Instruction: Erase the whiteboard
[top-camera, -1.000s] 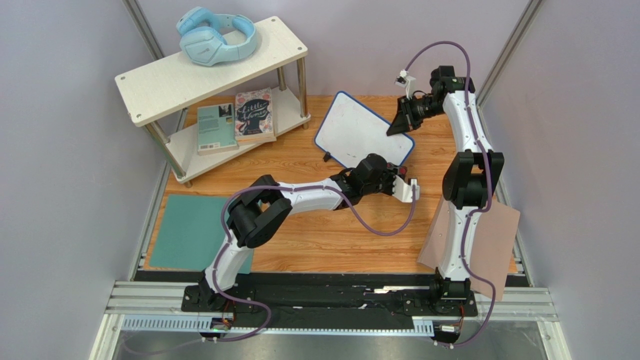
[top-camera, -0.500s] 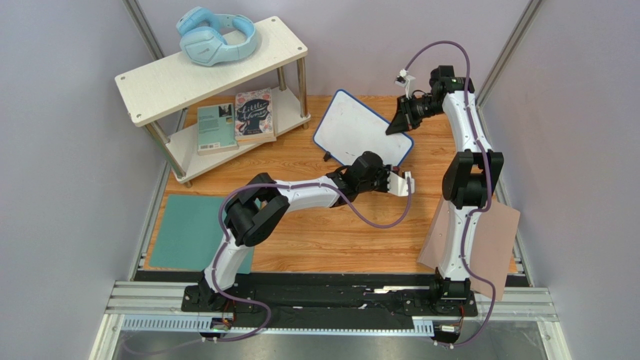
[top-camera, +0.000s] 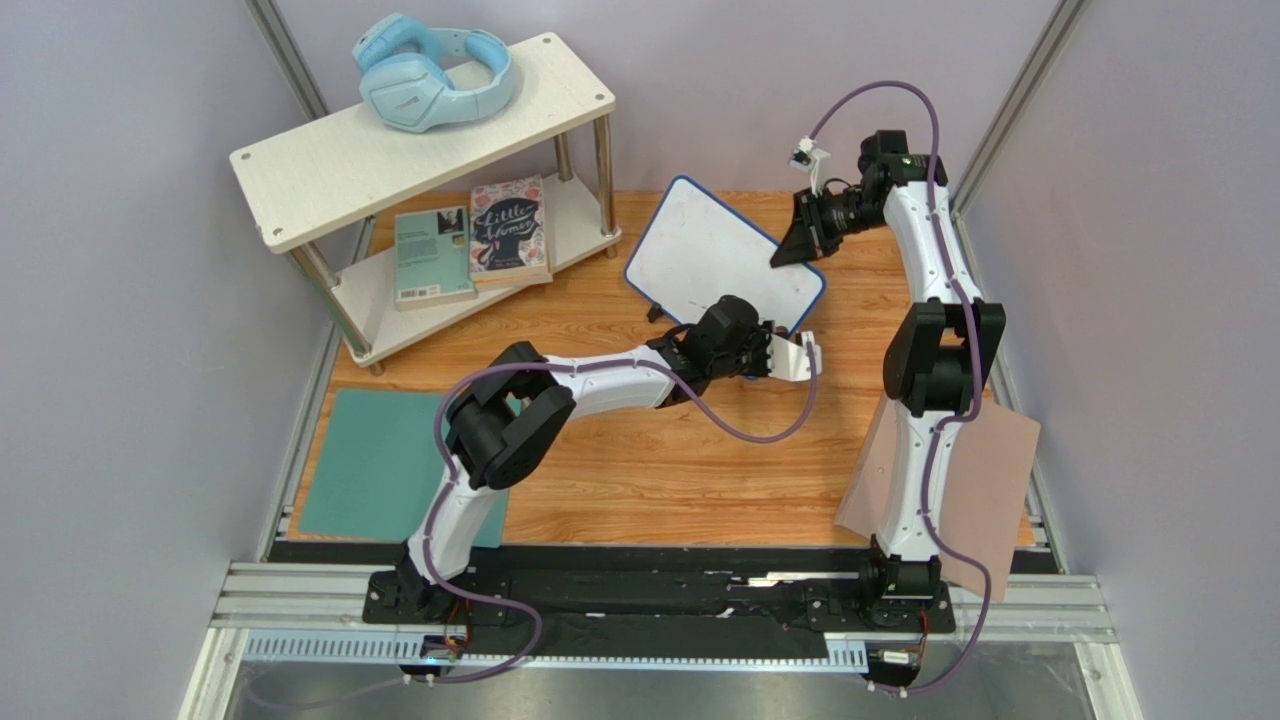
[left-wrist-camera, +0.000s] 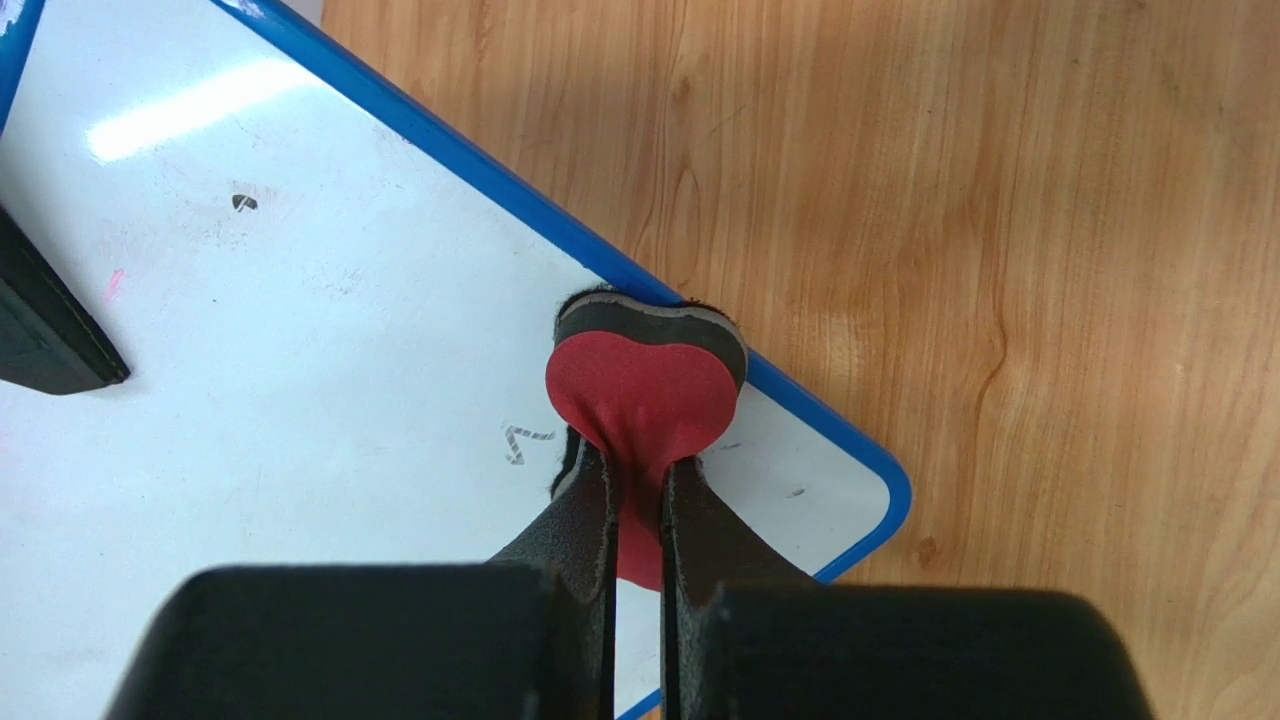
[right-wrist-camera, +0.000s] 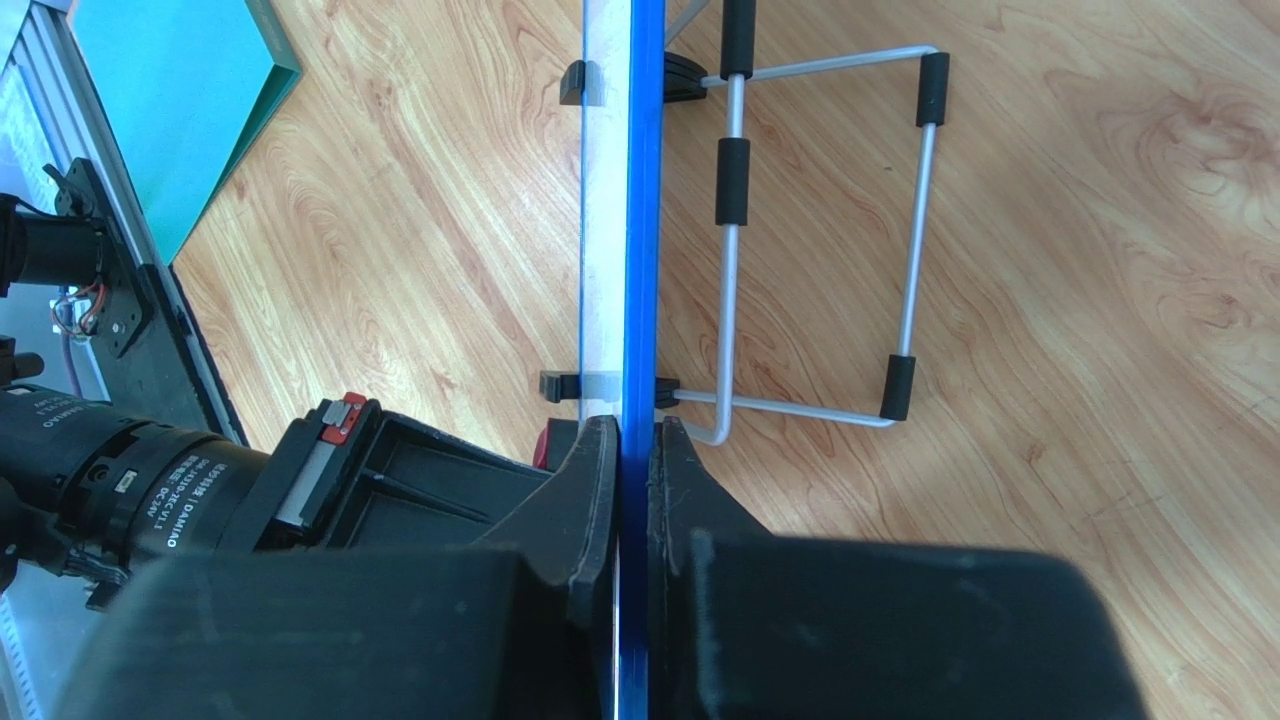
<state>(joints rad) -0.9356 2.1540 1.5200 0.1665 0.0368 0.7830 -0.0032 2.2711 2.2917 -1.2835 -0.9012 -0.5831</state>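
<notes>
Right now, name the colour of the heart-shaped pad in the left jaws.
The pad is red with a dark backing; left wrist view shows it best.

Lighting is bright, even and diffuse from overhead, and shadows in the top view are short and soft. Left wrist view: a pale glare streak lies on the whiteboard (left-wrist-camera: 301, 345), far up-left of the left fingers (left-wrist-camera: 583, 518), whose bases are blurred. Right wrist view: the right fingers (right-wrist-camera: 589, 495) are dark and out of focus, while the wooden tabletop (right-wrist-camera: 1052, 300) grain beyond them is sharp.
</notes>
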